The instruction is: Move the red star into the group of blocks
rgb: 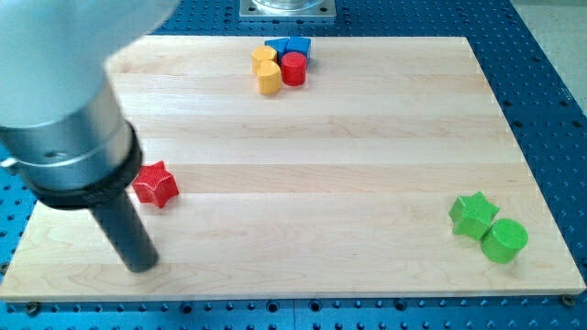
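Observation:
The red star point(156, 184) lies near the board's left edge, at mid height of the view. My tip point(141, 267) rests on the board just below the star and slightly to its left, apart from it. The rod and arm rise to the view's upper left and hide that corner. A group of blocks sits at the view's top centre: a yellow heart-shaped block point(267, 72), a red cylinder point(293, 68), and two blue blocks point(287, 48) behind them, all touching.
A green star point(473, 214) and a green cylinder point(503, 240) sit together at the view's bottom right. The wooden board point(367, 174) lies on a blue perforated table point(550, 92). The robot base plate point(288, 8) shows at top centre.

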You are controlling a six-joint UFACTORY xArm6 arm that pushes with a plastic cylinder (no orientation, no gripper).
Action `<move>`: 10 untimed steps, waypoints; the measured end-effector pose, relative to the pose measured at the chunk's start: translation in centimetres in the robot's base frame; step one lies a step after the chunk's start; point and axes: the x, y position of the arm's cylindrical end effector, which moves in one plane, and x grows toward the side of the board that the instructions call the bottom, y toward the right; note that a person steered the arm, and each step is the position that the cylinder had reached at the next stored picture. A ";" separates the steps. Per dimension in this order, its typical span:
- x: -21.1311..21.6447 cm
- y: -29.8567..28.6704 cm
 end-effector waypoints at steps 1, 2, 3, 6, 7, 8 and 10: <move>-4.2 2.8; -9.4 5.7; -12.5 7.6; -3.1 0.7; -2.4 -6.5; -4.8 -8.0; -10.8 5.7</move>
